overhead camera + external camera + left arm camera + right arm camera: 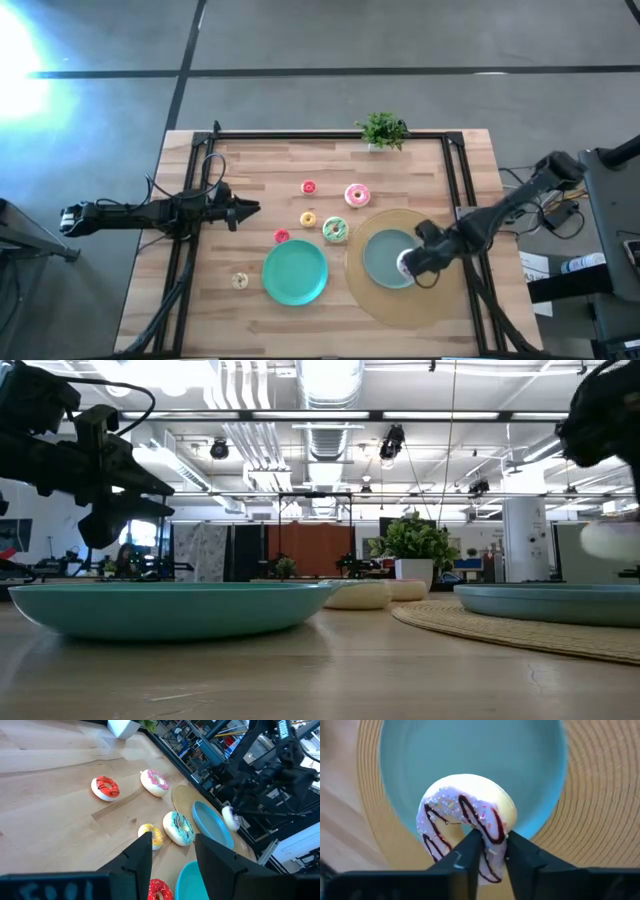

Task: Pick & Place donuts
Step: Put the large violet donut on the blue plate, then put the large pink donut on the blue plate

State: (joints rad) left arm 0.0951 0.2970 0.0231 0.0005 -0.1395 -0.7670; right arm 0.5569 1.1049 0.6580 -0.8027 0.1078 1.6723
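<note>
Six donuts lie flat on the wood: a small red one (308, 187), a pink frosted one (357, 196), a yellow one (308, 219), a green-white one (335, 230), a second red one (282, 236) and a cream one (240, 281). My right gripper (492, 840) is shut on the white sprinkled donut (465, 812) above the blue-grey plate (380, 250). My left gripper (172, 842) hovers open left of the donuts, pointing at them, with the second red donut nearest. My right gripper pinches the white donut by the edge of its ring (492, 832) between its two fingers (472, 847). The donut stands tilted on edge ahead of the fingertips, frosting toward the camera. It is lifted clear above the blue-grey plate (550, 600), as the white donut (612, 540) shows in the low view.
The blue-grey plate sits on a round woven mat (440, 300) at the table's right. A teal plate (295, 272) lies near the table's middle front. A small potted plant (382, 130) stands at the far edge. A black frame (330, 137) borders the table.
</note>
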